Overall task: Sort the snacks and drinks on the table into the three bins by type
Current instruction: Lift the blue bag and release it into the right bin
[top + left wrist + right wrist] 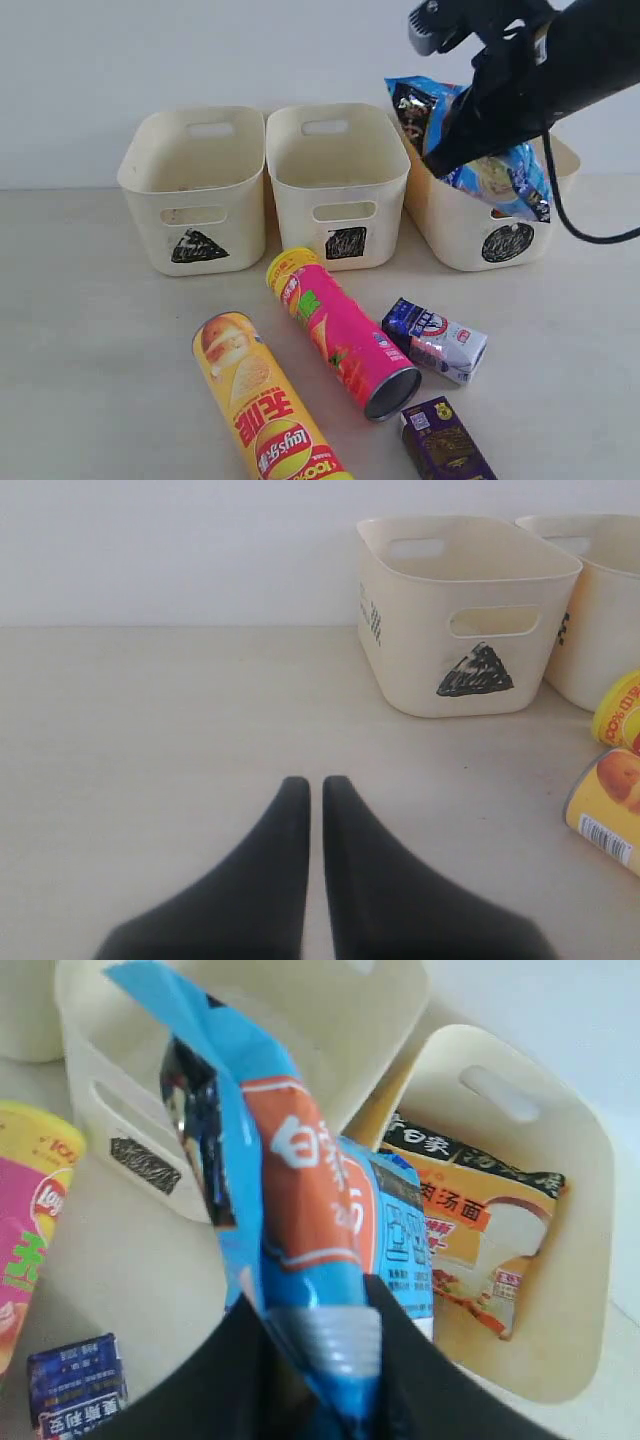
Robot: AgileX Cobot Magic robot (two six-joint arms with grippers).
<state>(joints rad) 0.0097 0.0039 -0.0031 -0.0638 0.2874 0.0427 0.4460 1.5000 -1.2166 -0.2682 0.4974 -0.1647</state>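
My right gripper is shut on the seam of the blue noodle packet, holding it over the circle bin. In the exterior view the packet hangs above and in front of that bin in the gripper. The orange packet lies inside the same bin. The yellow tube, pink tube, white and blue carton and purple carton lie on the table. My left gripper is shut on nothing, well above the bare table.
The triangle bin and square bin stand side by side, left of the circle bin, with nothing showing inside them. The left wrist view has the triangle bin ahead and the yellow tube's end beside it.
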